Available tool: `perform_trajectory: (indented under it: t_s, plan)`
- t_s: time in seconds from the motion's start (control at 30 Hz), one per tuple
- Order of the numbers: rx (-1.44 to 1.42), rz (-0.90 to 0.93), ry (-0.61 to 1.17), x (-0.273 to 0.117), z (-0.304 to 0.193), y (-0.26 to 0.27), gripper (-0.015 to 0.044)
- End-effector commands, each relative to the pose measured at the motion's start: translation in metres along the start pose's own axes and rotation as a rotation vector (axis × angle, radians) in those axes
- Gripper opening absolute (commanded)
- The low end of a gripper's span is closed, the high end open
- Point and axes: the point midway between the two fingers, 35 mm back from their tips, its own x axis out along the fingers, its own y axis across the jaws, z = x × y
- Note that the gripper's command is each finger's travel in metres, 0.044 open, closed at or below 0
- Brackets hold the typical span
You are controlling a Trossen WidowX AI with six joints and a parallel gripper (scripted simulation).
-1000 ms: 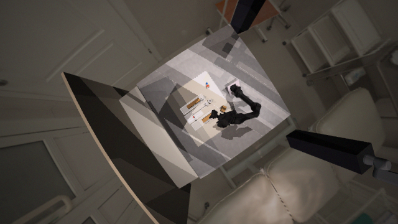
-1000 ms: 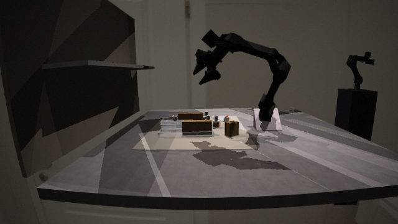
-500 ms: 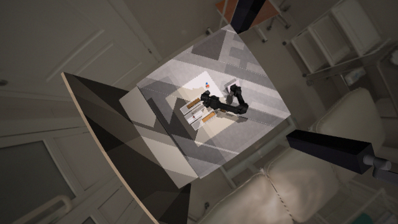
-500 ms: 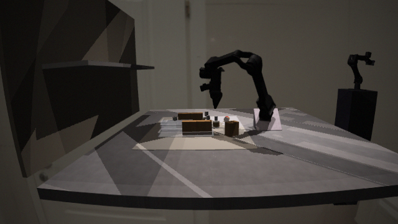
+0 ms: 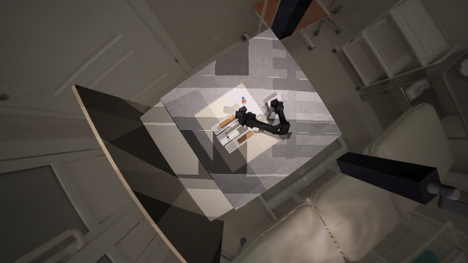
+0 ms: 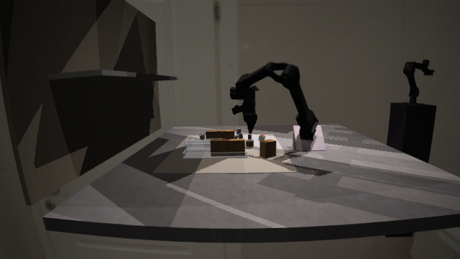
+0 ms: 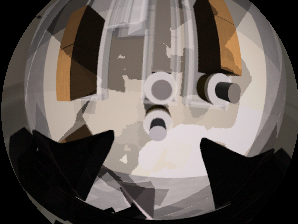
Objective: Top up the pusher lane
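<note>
Wrist view shows the gripper (image 7: 156,156) spread wide and empty above a jar (image 7: 157,124), label unreadable.

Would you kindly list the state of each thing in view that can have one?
end effector: open, empty, hanging above a loose jar.
loose jar: upright on the mat, not gripped.
jar in the lane: upright.
jar standing to the side: upright.
brown box: standing apart on the mat.

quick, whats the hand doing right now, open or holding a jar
Hand: open, holding nothing; it hangs above a loose jar in front of the lanes.
</note>
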Motion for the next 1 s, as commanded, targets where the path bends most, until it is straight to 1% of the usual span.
perform_trajectory:
  t_s: [0.0,0.13,0.97]
  plan:
    - [0.008,0.005,0.0,0.008,-0.001,0.0,0.044]
    - [0.008,0.005,0.0,0.022,-0.001,0.0,0.044]
    - [0.008,0.007,-0.001,0.056,-0.001,0.001,0.044]
